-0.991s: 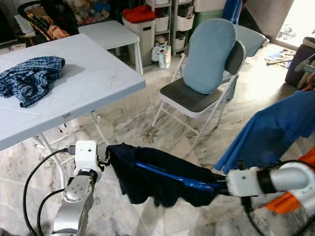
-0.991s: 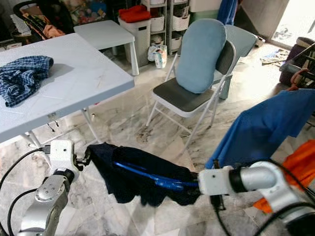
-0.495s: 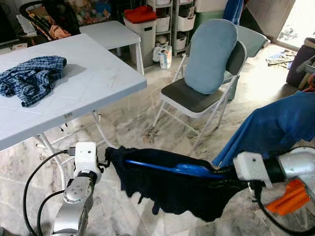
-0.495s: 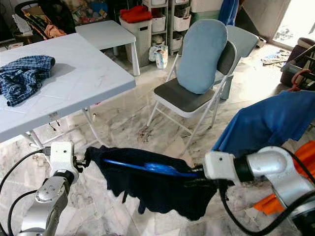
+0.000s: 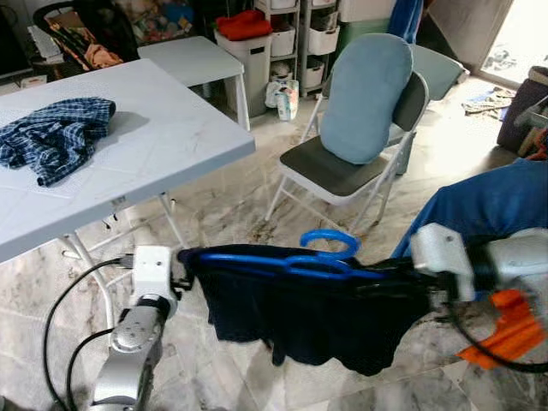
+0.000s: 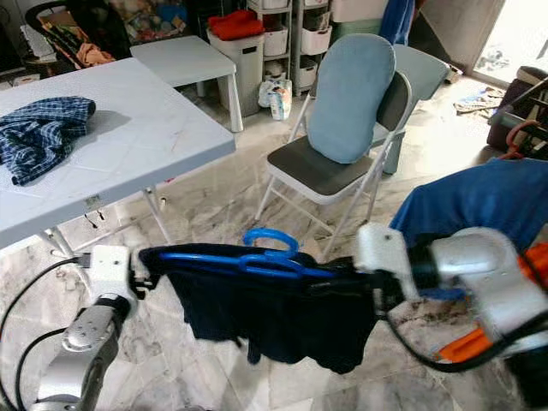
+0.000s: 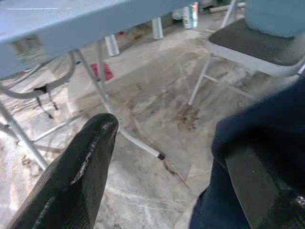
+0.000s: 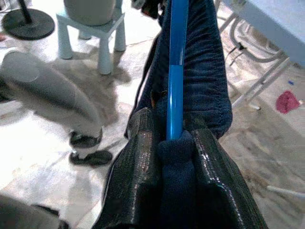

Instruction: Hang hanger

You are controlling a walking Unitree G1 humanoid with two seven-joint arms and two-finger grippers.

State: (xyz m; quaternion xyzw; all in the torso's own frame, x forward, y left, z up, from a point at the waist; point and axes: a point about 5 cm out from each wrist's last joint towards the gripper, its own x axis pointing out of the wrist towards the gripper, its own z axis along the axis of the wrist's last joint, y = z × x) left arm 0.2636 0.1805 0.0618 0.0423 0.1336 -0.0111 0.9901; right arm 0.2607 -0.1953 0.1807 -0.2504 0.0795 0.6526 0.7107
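**Blue hanger held level between two grippers over open floor**

While you look forward and down, a blue hanger (image 5: pixel 282 261) draped with a dark navy garment (image 5: pixel 308 312) spans the space between your two arms, above the marble floor (image 5: pixel 223 214). Its long axis runs almost level from your left to your right, and its hook (image 5: pixel 328 242) stands up at the middle, curling away from you toward the chair.

Your right gripper (image 8: pixel 174 157) is clamped on the hanger's right end, fingers pressing folded navy cloth with the blue bar running straight out between them. Your left gripper (image 5: pixel 181 267) is at the garment's left end; in the left wrist view one black finger (image 7: pixel 81 167) stands apart from the cloth with floor showing between, so its fingers look parted.

Ahead and left, the white counter (image 5: pixel 171 128) has its corner and edge jutting toward the hanger, with metal legs below it; a blue plaid shirt (image 5: pixel 56 137) lies crumpled on it. Straight ahead stands a folding chair (image 5: pixel 342 171) with a light blue cushion (image 5: pixel 364 94). Between counter and chair is open floor. Close on your right hangs a blue cloth (image 5: pixel 488 205), with something orange (image 5: pixel 505 338) below it.
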